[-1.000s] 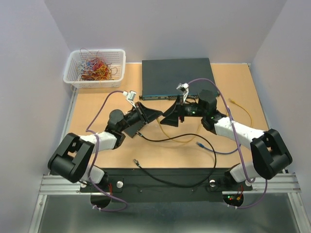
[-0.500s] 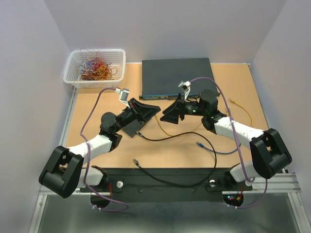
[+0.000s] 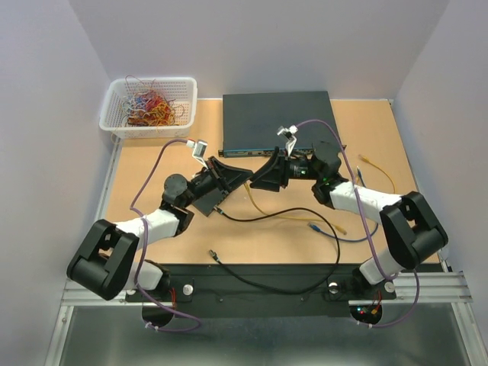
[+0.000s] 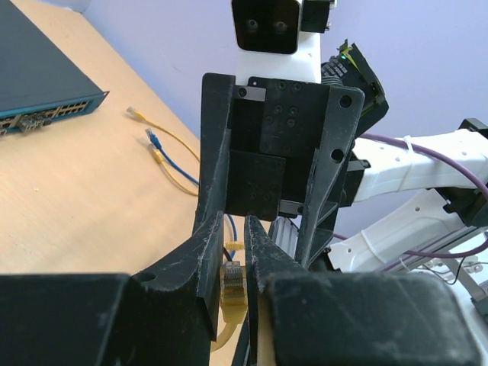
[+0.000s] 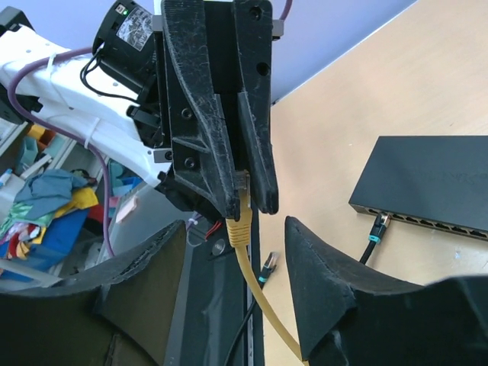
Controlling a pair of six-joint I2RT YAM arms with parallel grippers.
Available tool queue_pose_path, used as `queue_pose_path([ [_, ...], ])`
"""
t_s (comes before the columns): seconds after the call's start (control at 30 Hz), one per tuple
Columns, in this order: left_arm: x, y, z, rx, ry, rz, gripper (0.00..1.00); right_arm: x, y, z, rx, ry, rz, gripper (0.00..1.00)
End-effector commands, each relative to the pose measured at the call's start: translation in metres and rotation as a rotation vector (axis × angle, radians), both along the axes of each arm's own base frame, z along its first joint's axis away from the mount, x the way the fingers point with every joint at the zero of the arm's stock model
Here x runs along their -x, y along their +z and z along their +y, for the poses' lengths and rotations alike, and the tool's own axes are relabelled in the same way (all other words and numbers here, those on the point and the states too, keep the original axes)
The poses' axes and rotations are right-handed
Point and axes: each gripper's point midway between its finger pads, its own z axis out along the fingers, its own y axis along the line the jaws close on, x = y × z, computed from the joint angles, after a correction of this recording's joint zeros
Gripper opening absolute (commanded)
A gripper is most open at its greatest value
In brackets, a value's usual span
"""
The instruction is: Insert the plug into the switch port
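My left gripper [image 3: 242, 176] is shut on a yellow plug [image 4: 232, 279], held upright above the table; its yellow cable [image 3: 264, 207] hangs to the tabletop. My right gripper [image 3: 260, 177] faces it tip to tip, open, its two fingers [image 5: 320, 282] on either side of the cable just below the plug [image 5: 241, 226] and not touching it. The left gripper also shows in the right wrist view [image 5: 248, 200]. The dark switch [image 3: 278, 120] lies flat behind both grippers, its port row [image 4: 42, 119] facing the arms.
A white basket [image 3: 116, 116] of loose wires stands at the back left. A black cable [image 3: 268, 218] with a teal-ringed plug [image 5: 379, 229] sits at a switch port. A blue cable end [image 3: 313, 226] and a yellow plug [image 3: 364, 158] lie at the right.
Both grippers have risen a little, and the two still meet tip to tip.
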Motion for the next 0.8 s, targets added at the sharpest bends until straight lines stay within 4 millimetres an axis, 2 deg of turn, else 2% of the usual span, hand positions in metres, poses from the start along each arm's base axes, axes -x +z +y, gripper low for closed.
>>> queue_pose_path([
  [0.0,0.055,0.109,0.029,0.312,-0.015,-0.536,0.00,0.007,0.004,0.005,-0.032,0.044,-0.044,0.57],
  [0.3,0.054,0.109,0.031,0.354,-0.016,-0.523,0.00,0.009,-0.003,0.011,-0.027,0.061,-0.030,0.45],
  [0.77,0.057,0.114,0.035,0.381,-0.013,-0.544,0.00,0.010,-0.023,0.014,-0.001,0.072,0.012,0.46],
])
